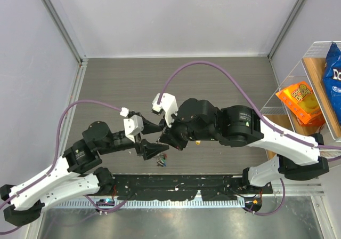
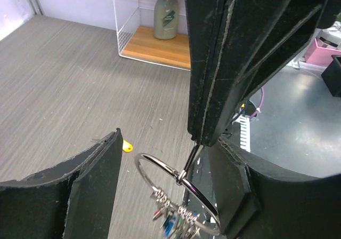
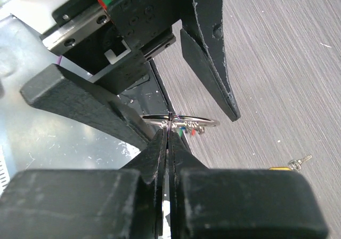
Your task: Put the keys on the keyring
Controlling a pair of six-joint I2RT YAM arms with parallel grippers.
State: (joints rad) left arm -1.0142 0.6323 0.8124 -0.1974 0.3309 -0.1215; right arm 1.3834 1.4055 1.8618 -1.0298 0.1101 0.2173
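Right gripper (image 3: 169, 136) pinched tight on rim of keyring (image 3: 186, 121), ring held above table (image 2: 64, 89), several keys (image 2: 173, 217) threaded on and hanging beneath it, left gripper (image 2: 169, 145) spread wide either side of ring, gripping nothing, yellow-headed key (image 2: 127, 146) lying loose on table nearby
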